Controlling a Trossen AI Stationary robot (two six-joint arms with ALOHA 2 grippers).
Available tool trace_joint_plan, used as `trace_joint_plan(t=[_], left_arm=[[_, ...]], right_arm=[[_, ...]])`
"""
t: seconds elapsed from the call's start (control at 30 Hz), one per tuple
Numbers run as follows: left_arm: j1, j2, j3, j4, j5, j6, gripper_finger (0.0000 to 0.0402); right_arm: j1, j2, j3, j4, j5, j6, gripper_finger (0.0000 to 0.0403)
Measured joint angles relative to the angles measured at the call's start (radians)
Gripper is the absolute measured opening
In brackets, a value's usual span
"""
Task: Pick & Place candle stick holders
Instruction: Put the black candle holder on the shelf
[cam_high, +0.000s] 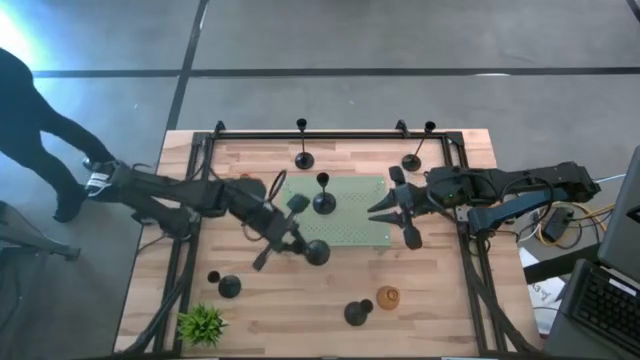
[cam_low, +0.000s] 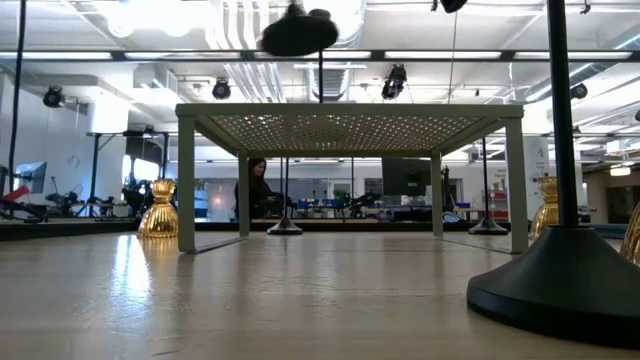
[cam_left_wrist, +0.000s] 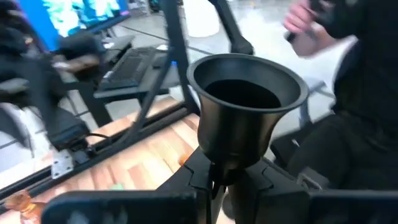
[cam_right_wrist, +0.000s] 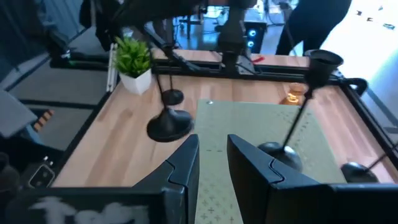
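My left gripper (cam_high: 283, 240) clamped on black candle holder (cam_high: 316, 252) stem, lifted, my right gripper (cam_high: 392, 208) parted over green rack (cam_high: 350, 228)

no text, label, brand, number or sign can be read in any view. the bright blue screen (cam_left_wrist: 74, 18) in the left wrist view shows only blurred shapes, and the monitors far behind the table (cam_low: 300, 290) in the low view are too small to read.

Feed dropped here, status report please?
Left pincer shut on black candle holder, lifted off table. Right pincer open above green rack, empty. One holder standing on rack.
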Motion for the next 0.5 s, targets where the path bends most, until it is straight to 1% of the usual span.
trace_joint_plan(t=[0.13,0.27,0.5], left_arm=[[0.025,0.066,0.089,0.005,-0.001,-0.031,0.0029],[0.037,0.129,0.172,-0.066,0.0,-0.018,0.0029],[0.065,0.181,0.236,-0.083,-0.001,-0.023,0.0029]], right_arm=[[0.015,0.033,0.012,0.037,0.003,-0.025,0.0087],[0.037,0.085,0.033,0.068,0.002,-0.058,0.0094],[0.076,0.217,0.121,0.067,0.001,-0.096,0.0107]])
